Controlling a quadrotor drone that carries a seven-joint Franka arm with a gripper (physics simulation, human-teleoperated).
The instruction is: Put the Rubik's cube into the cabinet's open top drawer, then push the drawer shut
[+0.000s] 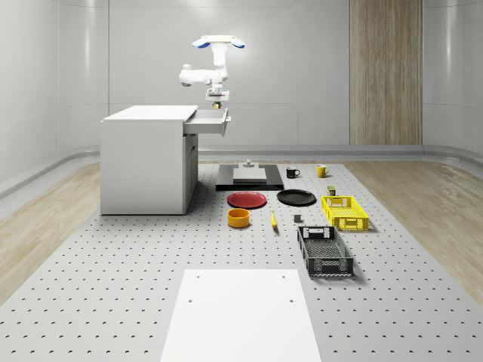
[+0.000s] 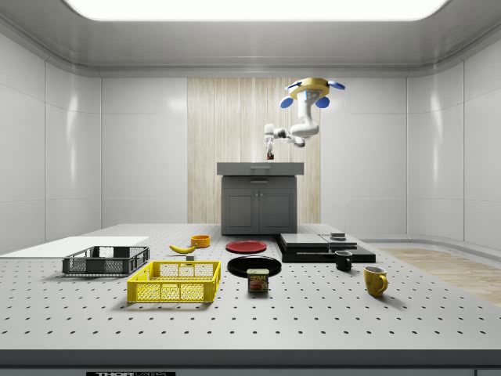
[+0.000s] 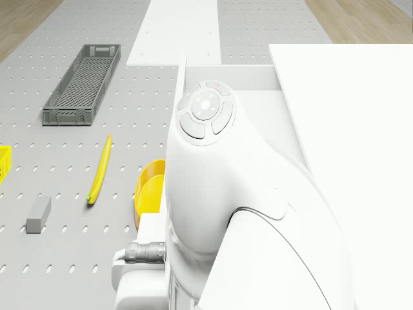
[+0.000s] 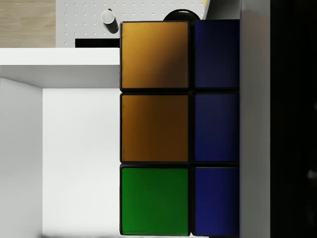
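- Grey pegboard floor (image 1: 113, 286) inside a pale, curved-walled room, with a wood-panel strip on the far wall.
- White cabinet (image 1: 147, 162) at the whole-scene view's left, top drawer (image 1: 213, 121) pulled open toward that view's right.
- Hovering above the open drawer: drone (image 1: 219, 42), blue-tipped rotors level, arm (image 1: 204, 73) folded beneath it and pointing down.
- Gripper (image 1: 218, 105) hanging just over the drawer's opening, clamped on the Rubik's cube (image 4: 171, 129); orange, green and blue tiles close against the wrist camera, white drawer interior directly below.
- Cube held clear of the drawer floor, not resting on it.
- Scattered on the floor at the whole-scene view's right of the cabinet: red plate (image 1: 247, 199), black plate (image 1: 296, 197), orange bowl (image 1: 239, 218), banana (image 1: 273, 221).
- Farther right: yellow crate (image 1: 345, 212) and, nearer, black crate (image 1: 324, 251).
- Toward the far side: black mug (image 1: 292, 172) and yellow mug (image 1: 321, 170), beside a dark base with stacked slabs (image 1: 249, 176).
- Small tin (image 2: 257, 280) in front of the black plate in the side view.
- White panel (image 1: 241, 317) flat on the near floor.
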